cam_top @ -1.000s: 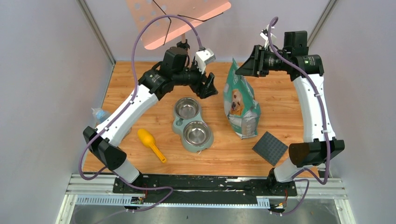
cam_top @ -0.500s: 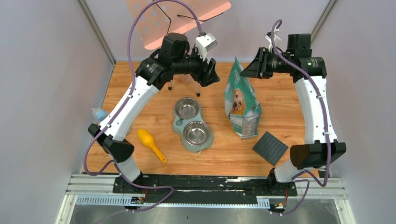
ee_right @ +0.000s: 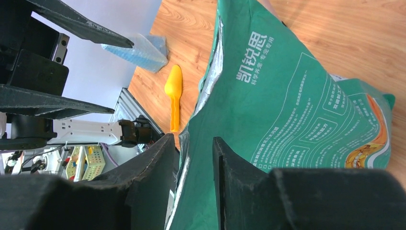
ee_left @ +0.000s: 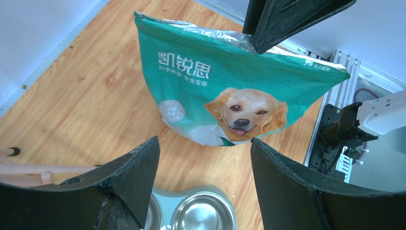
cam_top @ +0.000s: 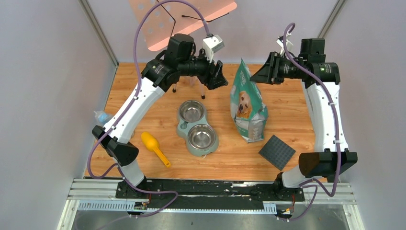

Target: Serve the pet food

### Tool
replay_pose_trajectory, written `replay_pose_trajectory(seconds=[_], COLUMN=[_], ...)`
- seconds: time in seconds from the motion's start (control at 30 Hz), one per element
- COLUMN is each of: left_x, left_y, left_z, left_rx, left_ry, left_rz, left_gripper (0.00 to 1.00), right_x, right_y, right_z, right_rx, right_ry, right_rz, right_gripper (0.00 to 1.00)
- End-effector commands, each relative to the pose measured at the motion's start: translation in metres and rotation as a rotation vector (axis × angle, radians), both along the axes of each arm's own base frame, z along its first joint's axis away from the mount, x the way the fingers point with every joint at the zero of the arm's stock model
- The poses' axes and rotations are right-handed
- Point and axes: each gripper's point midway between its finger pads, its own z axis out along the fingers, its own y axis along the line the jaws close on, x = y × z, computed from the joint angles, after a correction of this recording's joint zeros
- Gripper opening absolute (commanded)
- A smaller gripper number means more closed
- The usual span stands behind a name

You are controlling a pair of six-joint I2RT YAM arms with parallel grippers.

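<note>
The pet food is hidden; no kibble shows in any view. The teal-green bag (cam_top: 246, 103) with the golden dog stands upright right of the bowls, also seen as the bag (ee_left: 230, 91) and from its back as the bag (ee_right: 297, 110). My right gripper (cam_top: 258, 75) is at the bag's top. Its jaws (ee_right: 192, 139) straddle the top edge with a visible gap, not pinching it. My left gripper (cam_top: 218, 76) hovers open left of the bag top, facing the dog print (ee_left: 205, 143), holding nothing.
A double steel bowl stand (cam_top: 197, 127) sits left of the bag, below my left fingers (ee_left: 203, 213). A yellow scoop (cam_top: 154, 147) lies near the left arm. A dark square mat (cam_top: 276, 152) lies front right. A bluish packet (cam_top: 102, 116) rests at the left edge.
My left gripper has risen and moved back, closer to the bag's top. My right gripper has shifted slightly right and its jaws have narrowed around the bag's edge.
</note>
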Motion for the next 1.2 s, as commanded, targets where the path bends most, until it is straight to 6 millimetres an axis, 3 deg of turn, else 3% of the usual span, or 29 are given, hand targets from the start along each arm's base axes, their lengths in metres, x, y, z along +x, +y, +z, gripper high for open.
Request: replay_pose_trajectory(seconds=[0.0,0.27,0.6,0.8,0.93,1.17], left_x=[-0.001,-0.003,-0.002,0.002,0.010,0.008], left_y=[-0.006,-0.007,-0.009,-0.009,-0.006,-0.007], left_z=[0.013,0.013,0.011,0.006,0.001,0.004], left_rx=[-0.049,-0.056,-0.065,-0.071,-0.060,-0.121], left_ry=[-0.011,-0.004,0.031,0.085,0.096,0.160], left_rz=[-0.022,-0.026,-0.016,0.031,0.088,0.129], left_gripper=[0.77,0.77,0.78,0.78,0.78,0.83], right_x=[-0.008,-0.002,0.003,0.000,-0.004,-0.005], right_y=[0.002,0.003,0.004,0.005,0.016,0.042], right_z=[0.009,0.002,-0.007,-0.013,-0.019,-0.028], right_rx=[0.003,0.009,0.017,0.026,0.007,-0.138], right_ry=[-0.047,-0.020,0.011,0.034,0.035,-0.051], right_rz=[0.030,0.028,0.035,0.046,0.074,0.088], right_gripper=[0.36,0.24,0.27,0.21,0.02,0.00])
